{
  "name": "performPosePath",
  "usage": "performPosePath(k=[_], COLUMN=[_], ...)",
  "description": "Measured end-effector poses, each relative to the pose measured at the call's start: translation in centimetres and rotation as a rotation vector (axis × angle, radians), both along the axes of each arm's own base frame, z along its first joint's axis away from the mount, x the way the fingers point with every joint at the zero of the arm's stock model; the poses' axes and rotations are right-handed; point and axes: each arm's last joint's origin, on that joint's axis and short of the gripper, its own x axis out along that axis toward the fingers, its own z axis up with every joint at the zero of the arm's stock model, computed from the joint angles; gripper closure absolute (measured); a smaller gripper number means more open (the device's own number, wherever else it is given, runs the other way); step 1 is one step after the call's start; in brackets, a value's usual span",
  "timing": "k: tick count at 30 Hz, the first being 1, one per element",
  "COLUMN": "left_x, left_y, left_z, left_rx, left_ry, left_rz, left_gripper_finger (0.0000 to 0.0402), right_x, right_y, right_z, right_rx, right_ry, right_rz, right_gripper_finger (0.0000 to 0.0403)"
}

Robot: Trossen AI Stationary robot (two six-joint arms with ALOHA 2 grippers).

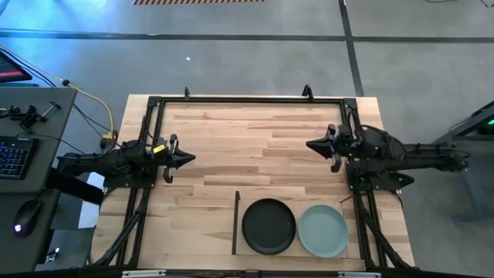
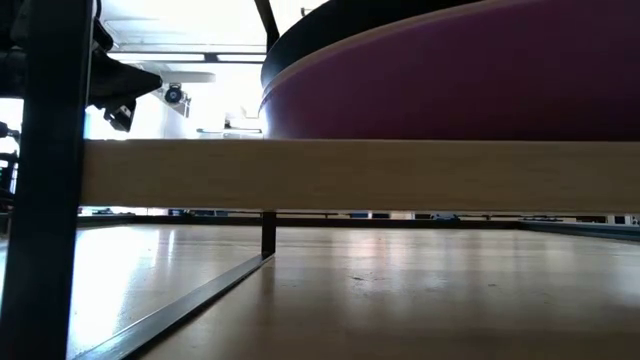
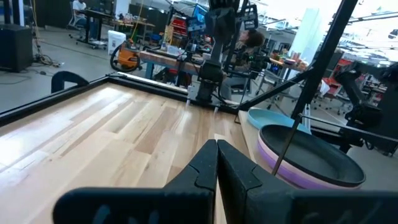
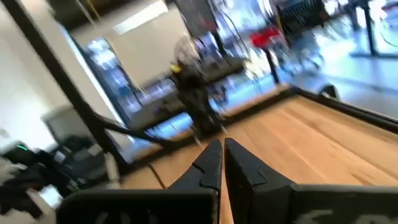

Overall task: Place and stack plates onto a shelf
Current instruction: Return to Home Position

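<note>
The black plate point(image 1: 268, 225) lies on top of the pink plate, above the purple plate point(image 2: 480, 90), which rests on the pale wooden shelf point(image 1: 302, 201) at the table's near edge. The pale blue-green plate point(image 1: 323, 230) lies on the shelf to the black plate's right. The left wrist view shows the black plate point(image 3: 314, 155) over the purple plate's rim point(image 3: 292, 177). The pink plate shows as a thin band between the black and purple plates. My left gripper point(image 1: 190, 158) is shut and empty at mid-left of the table. My right gripper point(image 1: 311, 145) is shut and empty at mid-right, beyond the shelf.
The shelf's front edge point(image 2: 350, 175) stands raised above the tabletop on a thin dark upright point(image 2: 268, 232). A black frame point(image 1: 247, 99) runs round the table's far and side edges. Bare butcher-block tabletop point(image 1: 247, 147) lies between the two grippers. A desk with a keyboard point(image 1: 15, 154) stands at the left.
</note>
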Motion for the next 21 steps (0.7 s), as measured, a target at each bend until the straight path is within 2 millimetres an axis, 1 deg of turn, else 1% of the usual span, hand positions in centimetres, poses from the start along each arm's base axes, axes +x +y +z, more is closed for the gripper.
performPosePath(k=[4, 7, 10, 15, 21], left_x=[0.0, 0.0, 0.0, 0.0, 0.0], left_y=[0.0, 0.0, 0.0, 0.0, 0.0], left_z=[0.0, 0.0, 0.0, 0.0, 0.0], left_rx=[0.000, 0.000, 0.000, 0.000, 0.000], left_ry=[0.000, 0.000, 0.000, 0.000, 0.000], left_rz=[0.000, 0.000, 0.000, 0.000, 0.000], left_gripper_finger=[0.0401, 0.0401, 0.0401, 0.0401, 0.0401], right_x=[-0.6, -0.9, -1.2, -1.7, -2.7], right_y=[0.1, 0.1, 0.2, 0.4, 0.4], right_z=[-2.5, -3.9, -4.6, -5.4, -6.3], right_rx=[0.016, -0.021, -0.061, -0.075, -0.090], right_ry=[-0.091, -0.099, -0.102, -0.111, -0.160], right_rz=[0.013, 0.032, 0.057, 0.110, 0.108], right_gripper_finger=[0.0402, 0.0402, 0.0403, 0.0403, 0.0403])
